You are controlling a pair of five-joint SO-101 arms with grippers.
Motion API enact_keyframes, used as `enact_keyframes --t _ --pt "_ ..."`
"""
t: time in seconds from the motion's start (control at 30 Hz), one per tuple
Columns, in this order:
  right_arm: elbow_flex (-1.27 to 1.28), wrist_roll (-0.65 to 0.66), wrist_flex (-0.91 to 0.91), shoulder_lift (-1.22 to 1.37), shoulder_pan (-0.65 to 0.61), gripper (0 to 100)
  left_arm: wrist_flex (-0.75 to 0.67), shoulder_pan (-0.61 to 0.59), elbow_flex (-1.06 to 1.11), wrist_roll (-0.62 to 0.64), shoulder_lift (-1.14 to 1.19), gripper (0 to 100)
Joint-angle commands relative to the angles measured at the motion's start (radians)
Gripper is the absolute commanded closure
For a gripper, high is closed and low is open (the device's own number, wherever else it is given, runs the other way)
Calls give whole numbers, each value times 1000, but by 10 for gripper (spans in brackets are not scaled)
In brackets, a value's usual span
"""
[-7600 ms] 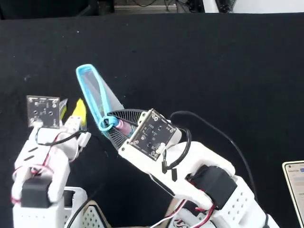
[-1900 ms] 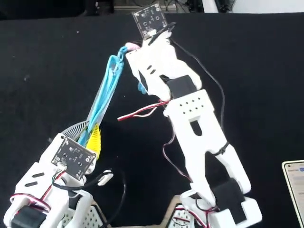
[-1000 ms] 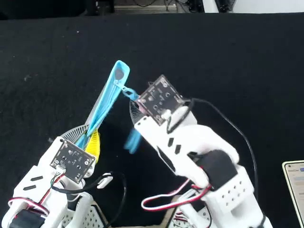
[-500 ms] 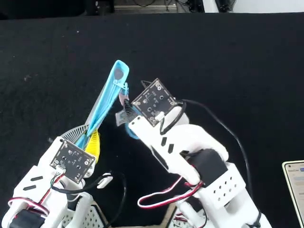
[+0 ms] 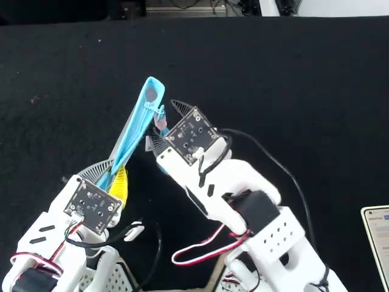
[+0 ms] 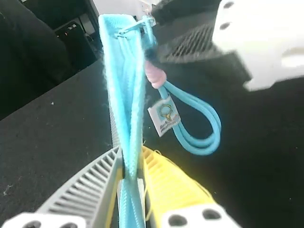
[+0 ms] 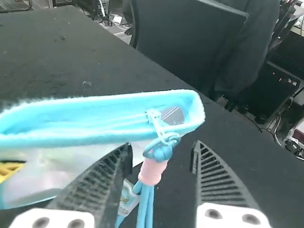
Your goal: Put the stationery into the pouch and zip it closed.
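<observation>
The left gripper (image 5: 110,176) pinches the near end of one pale-blue pouch (image 5: 137,131) between its grey and yellow fingers, and the pouch is held in the air with its zipper edge up, stretching away from that grip above the table toward the far side. The right gripper (image 5: 161,121) sits at the pouch's far end with its two ribbed black fingers spread apart, one on each side of the zipper pull (image 7: 159,137). The pull's single pink bead (image 7: 152,171) hangs in the gap between them, and neither finger can be seen touching it. The slider lies close to the far end of the pouch. One blue cord loop (image 6: 199,128) dangles from the bead, and one small white tag (image 6: 164,116) hangs beside it. There are two arms, two grippers and one pouch; what is inside the pouch cannot be made out. The table (image 5: 292,91) is covered in black cloth. A pale flat object (image 5: 377,237) lies at its right edge. Beyond the table, the right wrist view shows a dark chair back (image 7: 190,38) and dim equipment.
</observation>
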Motion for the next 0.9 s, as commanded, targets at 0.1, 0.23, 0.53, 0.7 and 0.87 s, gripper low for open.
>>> enact_keyframes --t 0.1,0.23,0.53,0.7,0.87 --pt "42 8 -141 5 -3 800 11 4 5 -9 2 970" --pt "42 8 -153 7 14 801 11 4 5 -9 2 970" --pt "38 15 -153 -1 95 908 9 4 5 -9 2 970" --pt "35 12 -153 -2 95 909 11 4 5 -9 2 970" --pt "36 9 -164 1 95 907 11 4 1 -9 2 970"
